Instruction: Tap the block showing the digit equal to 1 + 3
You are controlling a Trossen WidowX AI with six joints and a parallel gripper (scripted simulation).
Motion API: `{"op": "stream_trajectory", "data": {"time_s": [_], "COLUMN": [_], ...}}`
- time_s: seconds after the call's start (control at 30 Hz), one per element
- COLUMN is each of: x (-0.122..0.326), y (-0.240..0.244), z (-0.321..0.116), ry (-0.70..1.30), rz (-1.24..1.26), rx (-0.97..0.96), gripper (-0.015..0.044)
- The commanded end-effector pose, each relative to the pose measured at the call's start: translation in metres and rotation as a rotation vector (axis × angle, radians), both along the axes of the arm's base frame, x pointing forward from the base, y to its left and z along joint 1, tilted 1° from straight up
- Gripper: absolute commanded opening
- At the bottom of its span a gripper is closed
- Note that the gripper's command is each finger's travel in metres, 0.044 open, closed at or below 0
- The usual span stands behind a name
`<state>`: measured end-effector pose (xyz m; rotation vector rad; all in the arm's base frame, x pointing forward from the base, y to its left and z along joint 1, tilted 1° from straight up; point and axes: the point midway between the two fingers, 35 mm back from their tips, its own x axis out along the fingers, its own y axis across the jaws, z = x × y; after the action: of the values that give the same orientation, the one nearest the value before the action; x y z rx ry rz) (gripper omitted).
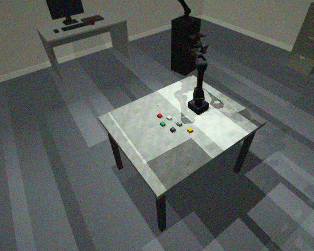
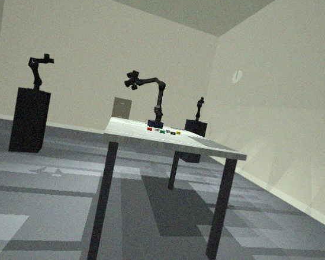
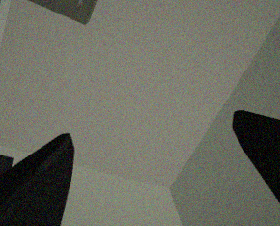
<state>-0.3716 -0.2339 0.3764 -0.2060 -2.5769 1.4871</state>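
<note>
Small blocks lie on the pale table: a red block, a white block, a green block, a grey block, a black block and a yellow block. Their digits are too small to read. My gripper is open and empty, its two dark fingers wide apart. It is high above the table, away from the blocks. The wrist view shows only walls, ceiling and part of a cabinet, no block.
My arm's dark blue base stands on the table behind the blocks. The blocks are grouped closely, with yellow a little apart. A desk with a monitor, black pedestals bearing other arms, and a filing cabinet stand beyond the table.
</note>
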Motion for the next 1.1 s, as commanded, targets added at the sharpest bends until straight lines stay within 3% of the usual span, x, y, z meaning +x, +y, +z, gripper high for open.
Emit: {"op": "stream_trajectory", "data": {"time_s": [0.0,0.13,0.53,0.8,1.07], "x": [0.002,0.045,0.195,0.316,0.436], "y": [-0.004,-0.073,-0.184,-0.21,-0.19], "z": [-0.001,-0.02,-0.074,-0.119,-0.165], "ry": [-0.002,-0.065,-0.315,-0.581,-0.902], "rz": [0.013,0.261,0.778,1.047,1.214], "rx": [-0.002,-0.041,-0.107,-0.127,-0.087], "gripper": [0.04,0.04,0.04,0.04,0.04]}}
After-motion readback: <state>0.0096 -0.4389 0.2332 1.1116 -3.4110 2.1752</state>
